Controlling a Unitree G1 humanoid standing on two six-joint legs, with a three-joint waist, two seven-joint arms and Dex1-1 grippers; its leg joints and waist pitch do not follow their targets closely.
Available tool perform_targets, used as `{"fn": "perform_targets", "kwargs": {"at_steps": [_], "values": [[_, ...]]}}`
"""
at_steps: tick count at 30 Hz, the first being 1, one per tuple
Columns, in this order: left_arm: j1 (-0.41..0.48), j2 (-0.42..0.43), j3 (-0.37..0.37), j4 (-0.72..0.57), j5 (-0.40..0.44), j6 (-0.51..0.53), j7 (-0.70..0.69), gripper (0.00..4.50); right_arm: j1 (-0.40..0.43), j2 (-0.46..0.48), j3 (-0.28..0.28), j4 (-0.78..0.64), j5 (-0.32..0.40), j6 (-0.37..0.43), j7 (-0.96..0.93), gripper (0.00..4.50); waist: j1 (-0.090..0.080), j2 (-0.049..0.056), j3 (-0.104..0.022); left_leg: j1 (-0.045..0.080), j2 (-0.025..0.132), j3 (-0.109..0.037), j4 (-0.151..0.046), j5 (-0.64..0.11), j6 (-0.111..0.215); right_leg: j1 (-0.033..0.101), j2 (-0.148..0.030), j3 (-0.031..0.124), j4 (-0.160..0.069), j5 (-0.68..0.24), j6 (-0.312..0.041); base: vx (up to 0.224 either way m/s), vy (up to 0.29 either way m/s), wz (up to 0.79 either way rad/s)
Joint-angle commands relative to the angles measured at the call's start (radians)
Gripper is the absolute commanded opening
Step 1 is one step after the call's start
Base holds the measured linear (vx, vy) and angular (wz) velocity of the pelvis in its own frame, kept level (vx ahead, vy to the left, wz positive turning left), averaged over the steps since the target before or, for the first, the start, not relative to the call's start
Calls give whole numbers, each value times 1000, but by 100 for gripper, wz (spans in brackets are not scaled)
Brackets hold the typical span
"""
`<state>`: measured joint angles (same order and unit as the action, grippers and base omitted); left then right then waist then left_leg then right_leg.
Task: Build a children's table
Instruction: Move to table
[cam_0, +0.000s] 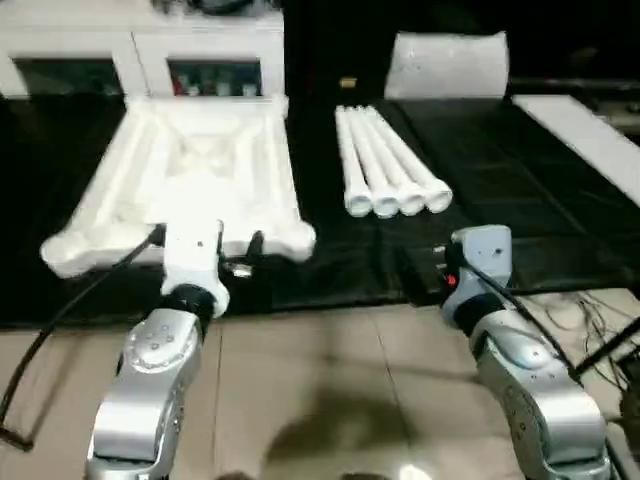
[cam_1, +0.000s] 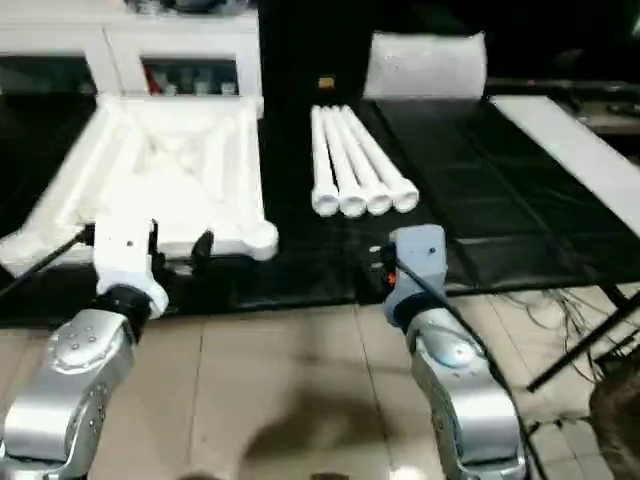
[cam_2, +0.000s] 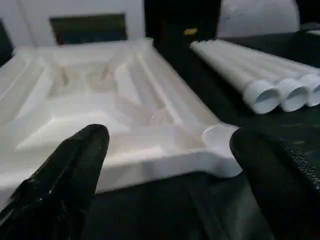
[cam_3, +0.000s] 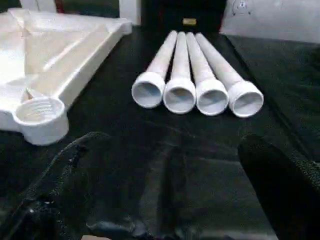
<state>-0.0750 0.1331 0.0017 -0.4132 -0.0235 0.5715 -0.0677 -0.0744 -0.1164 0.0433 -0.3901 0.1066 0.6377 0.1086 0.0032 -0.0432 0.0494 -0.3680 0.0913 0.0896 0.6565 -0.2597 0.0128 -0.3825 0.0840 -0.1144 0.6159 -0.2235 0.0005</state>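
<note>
The white tabletop (cam_0: 200, 170) lies upside down on the black mat, at the left, its ribbed underside and round corner sockets (cam_3: 40, 117) facing up. Several white tubular legs (cam_0: 390, 165) lie side by side to its right, open ends toward me. My left gripper (cam_2: 170, 160) is open, just short of the tabletop's near edge, one black finger (cam_0: 255, 243) showing beside the wrist. My right gripper (cam_3: 175, 170) is open and empty, low over the mat in front of the legs' open ends (cam_3: 195, 95).
A white sheet-like bag (cam_0: 447, 65) stands behind the legs. A long flat white board strip (cam_0: 590, 140) runs along the mat's right side. A white cabinet (cam_0: 130, 45) is at the back left. Cables (cam_0: 600, 310) lie on the tiled floor at right.
</note>
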Motion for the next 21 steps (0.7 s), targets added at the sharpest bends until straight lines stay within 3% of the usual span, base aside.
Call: {"fn": "perform_targets", "kwargs": {"at_steps": [1,2,3,4,5,6,8,9,10,11,12,13,14,15,16,17,18,19,20,21], "values": [[2,-6,20,0,-3,-8,14,446,-12,-9,13,-22,2,10,10,450,-8,34,-71,42,354,-177,-113,60,310,22,-283,144,42,-39,139,5,-123,-4],[2,-6,20,0,-3,-8,14,446,-12,-9,13,-22,2,10,10,450,-31,7,-66,65,322,-166,-88,136,312,-37,-331,220,91,43,28,5,-136,14],[6,1,19,-9,3,-8,12,446,-17,-16,22,-20,-2,12,20,450,10,-33,-41,-3,151,-64,-10,-20,146,-2,-337,274,-33,-36,19,5,-136,14],[9,2,19,-13,4,-7,12,446,-19,-18,25,-19,-2,14,24,450,30,-60,-35,-16,63,-9,37,-95,69,35,-295,273,-95,-309,162,-20,-190,22],[16,6,21,-23,7,-5,13,446,-24,-23,34,-18,-3,17,33,450,28,-50,-13,-15,10,31,99,-61,30,13,-223,254,-146,-842,350,-51,-159,-6],[19,6,23,-26,8,-4,14,446,-26,-24,37,-19,-2,19,36,450,28,-53,-8,-39,-13,46,97,-61,22,43,-187,224,-166,-974,379,-51,-159,-6],[24,8,26,-28,8,-5,13,446,-28,-27,44,-19,1,21,43,450,36,-44,-8,7,-7,47,73,-116,47,42,-175,206,-185,-945,368,-31,-31,-7],[30,10,32,-27,5,-7,11,446,-28,-31,52,-19,-3,28,46,450,44,-27,-25,3,52,-3,8,-156,95,130,-266,127,-169,-808,223,0,0,0],[32,11,33,-28,5,-8,10,446,-29,-33,56,-18,-4,28,48,450,31,-19,-20,28,69,-1,1,-178,92,125,-282,92,-185,-818,184,-14,46,25],[33,12,34,-28,5,-8,10,446,-29,-34,59,-17,-4,27,50,450,28,1,-8,9,110,-20,-38,-222,95,161,-291,38,-181,-786,132,-4,70,43],[36,16,37,-32,5,-5,6,446,-30,-33,64,-13,0,23,52,450,18,21,2,-16,209,-90,-164,-485,92,196,-207,-8,20,-557,51,-4,70,43],[36,19,38,-33,8,-5,5,446,-31,-37,71,-11,-2,20,56,450,21,21,1,2,200,-128,-192,-637,86,145,-153,1,104,-376,4,14,24,58],[37,21,38,-34,10,-5,4,446,-32,-41,77,-10,-4,18,59,450,6,9,10,47,158,-124,-196,-748,107,71,-127,50,147,-268,-60,59,-13,85],[37,22,39,-36,8,-5,3,446,-32,-38,76,-8,-3,18,59,450,-11,-12,9,140,149,-60,-145,-784,39,25,-183,103,48,-390,-103,59,-13,85],[37,23,40,-37,6,-6,2,446,-31,-35,74,-8,-1,19,58,450,-11,-40,17,136,122,-54,-121,-728,10,43,-206,124,-13,-525,-123,114,-32,51],[37,25,39,-37,7,-5,1,446,-30,-32,72,-6,0,19,58,450,41,-48,12,50,57,4,37,-284,19,122,-321,224,-161,-873,-157,146,-21,11],[36,27,39,-37,7,-4,0,446,-30,-30,71,-4,0,18,58,450,65,-35,3,7,74,-15,86,-91,21,168,-356,264,-168,-899,-173,146,-21,11],[35,29,38,-36,7,-4,-1,446,-29,-29,71,-2,-1,17,59,450,69,-36,5,-15,78,-22,77,-61,7,188,-342,252,-160,-828,-189,132,40,11],[35,29,38,-36,7,-4,-1,446,-29,-29,71,-1,-1,17,59,450,77,-36,-8,-26,75,-20,52,-22,2,206,-301,227,-144,-706,-207,114,64,15],[31,43,31,-32,6,-6,-14,446,-28,-27,72,0,-4,14,56,450,76,1,-27,27,92,2,-61,84,1,179,-186,127,-96,-360,-224,114,64,15]]}}
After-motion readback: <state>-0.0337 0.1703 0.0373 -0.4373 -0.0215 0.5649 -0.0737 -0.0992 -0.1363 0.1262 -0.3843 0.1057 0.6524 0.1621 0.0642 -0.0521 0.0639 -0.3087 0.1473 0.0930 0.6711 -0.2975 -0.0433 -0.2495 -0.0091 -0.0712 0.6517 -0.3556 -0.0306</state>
